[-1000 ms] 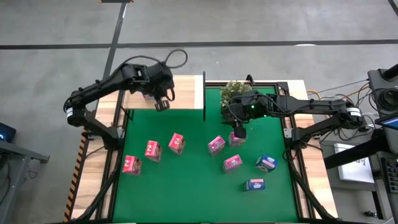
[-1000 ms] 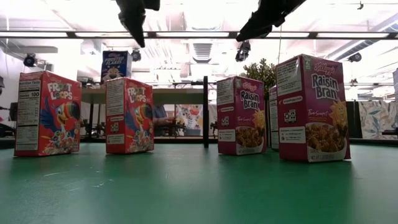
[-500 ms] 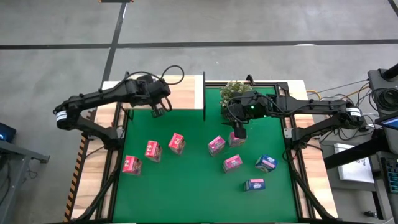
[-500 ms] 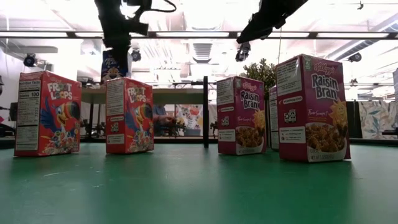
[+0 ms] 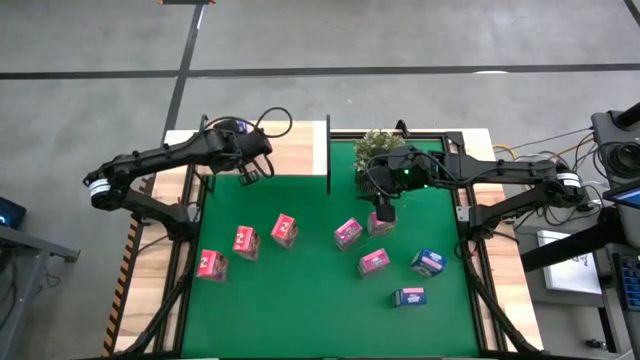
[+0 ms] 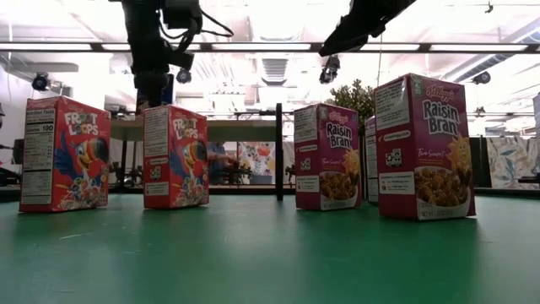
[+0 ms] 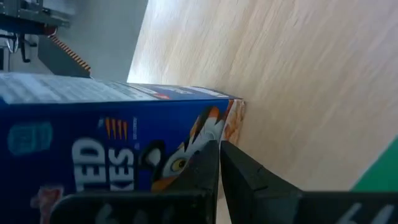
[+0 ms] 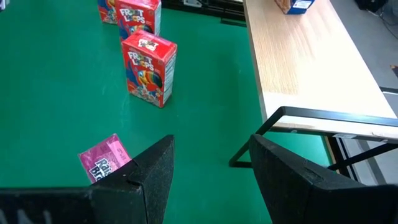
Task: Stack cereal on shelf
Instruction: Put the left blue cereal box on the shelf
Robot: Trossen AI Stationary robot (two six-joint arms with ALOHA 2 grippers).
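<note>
The left gripper (image 5: pixel 252 172) hangs over the near edge of the flat pale light-wood shelf board (image 5: pixel 300 150) at the table's back left, its two dark fingers (image 7: pixel 208 171) clenched together with nothing between them. Just beyond their tips stands a blue cardboard cereal box printed with a cartoon tiger (image 7: pixel 118 146), resting on the board; whether the tips touch its face cannot be told.

The right gripper (image 5: pixel 384 211) hovers above the green mat (image 5: pixel 300 290) near the small potted green plant (image 5: pixel 378 143), its jaws standing apart and released, holding nothing. Between its fingers (image 8: pixel 149 171) only mat shows, with a pink Raisin Bran box (image 8: pixel 102 157) standing upright just beside one finger.

Eight boxes remain on the mat. Three red Froot Loops boxes (image 5: pixel 245 241) stand toward the left, three pink Raisin Bran boxes (image 5: pixel 373 262) cluster at centre right, and two blue boxes (image 5: pixel 427 262) sit toward the right front, one upright-looking and one (image 5: pixel 408 297) lying flat.

The table-level camera reads the labels that the overhead camera cannot: parrot-printed Froot Loops cartons (image 6: pixel 175 156) at left, Raisin Bran cartons (image 6: pixel 423 148) at right, and a thin black metal upright (image 6: pixel 278 152) of the shelf between them. The right wrist camera also shows the shelf's black frame (image 8: pixel 323 121) under the board (image 8: pixel 311 56) and the blue box (image 8: pixel 294 5) at its far end.
</note>
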